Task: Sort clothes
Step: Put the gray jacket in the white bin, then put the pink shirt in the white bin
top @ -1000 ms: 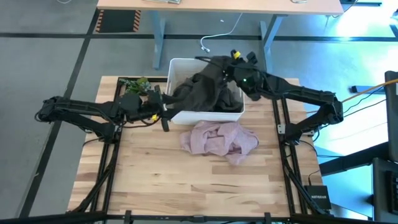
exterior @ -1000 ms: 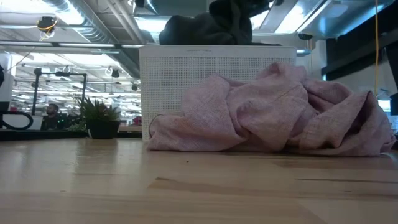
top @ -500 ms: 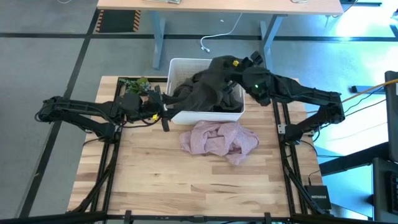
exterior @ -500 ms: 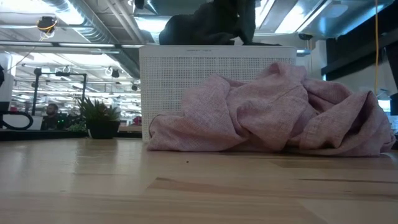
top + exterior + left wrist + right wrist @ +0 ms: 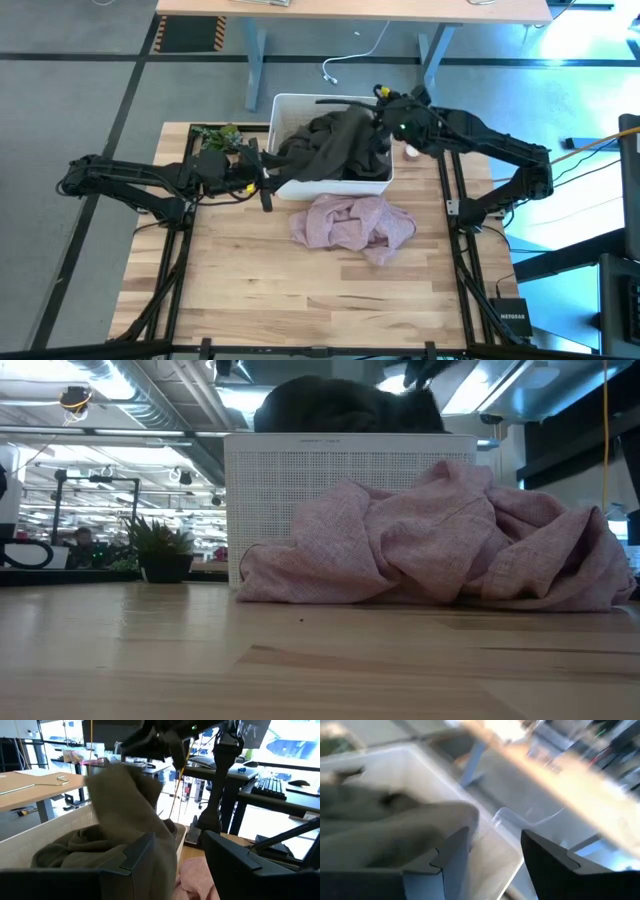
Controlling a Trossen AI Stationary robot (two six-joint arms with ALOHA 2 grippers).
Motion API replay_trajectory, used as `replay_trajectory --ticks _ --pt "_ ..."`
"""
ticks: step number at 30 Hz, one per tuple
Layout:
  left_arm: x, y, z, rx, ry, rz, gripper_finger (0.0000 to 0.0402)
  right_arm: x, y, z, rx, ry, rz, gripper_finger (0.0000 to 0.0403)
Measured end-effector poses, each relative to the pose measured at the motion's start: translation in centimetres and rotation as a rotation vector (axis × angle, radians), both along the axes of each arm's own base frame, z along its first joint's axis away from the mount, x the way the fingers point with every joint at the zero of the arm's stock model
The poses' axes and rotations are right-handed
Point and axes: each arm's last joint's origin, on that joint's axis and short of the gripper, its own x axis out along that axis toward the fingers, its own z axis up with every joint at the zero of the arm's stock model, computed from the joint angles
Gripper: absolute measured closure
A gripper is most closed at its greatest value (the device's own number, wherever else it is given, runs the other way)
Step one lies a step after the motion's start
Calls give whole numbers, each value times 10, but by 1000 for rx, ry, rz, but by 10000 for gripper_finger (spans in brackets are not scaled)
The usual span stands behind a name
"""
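The dark olive garment (image 5: 335,145), lifted moments before, had been lowered into the white bin (image 5: 283,105), and the right pincer (image 5: 385,100) was seen open, suggesting release.

Dark olive garment (image 5: 385,840) lies in the white bin (image 5: 420,762) beyond parted jaws.

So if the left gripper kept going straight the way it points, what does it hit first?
Likely the dark olive garment heaped in the white bin: the open left gripper faces it at the bin's near wall. Depth is unclear.
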Motion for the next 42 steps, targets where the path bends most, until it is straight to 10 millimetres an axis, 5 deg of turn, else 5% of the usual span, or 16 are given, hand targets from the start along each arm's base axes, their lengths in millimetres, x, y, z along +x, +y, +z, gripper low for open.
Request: replay_trajectory --ticks 6,13,18,23,32,42 --pt "0 0 -2 1 20 0 237 -10 8 -10 174 71 80 205" --pt "0 0 -2 -2 20 0 237 -18 66 -12 388 89 349 205" --pt "0 0 -6 -6 58 -2 237 -14 120 -49 348 200 479 205" --pt "0 0 -7 -24 62 0 237 -12 150 -109 282 271 517 205" --pt "0 0 -6 6 62 0 237 -8 133 -199 327 309 506 205" --pt "0 1 -7 2 70 5 237 -3 118 -202 344 267 457 205"
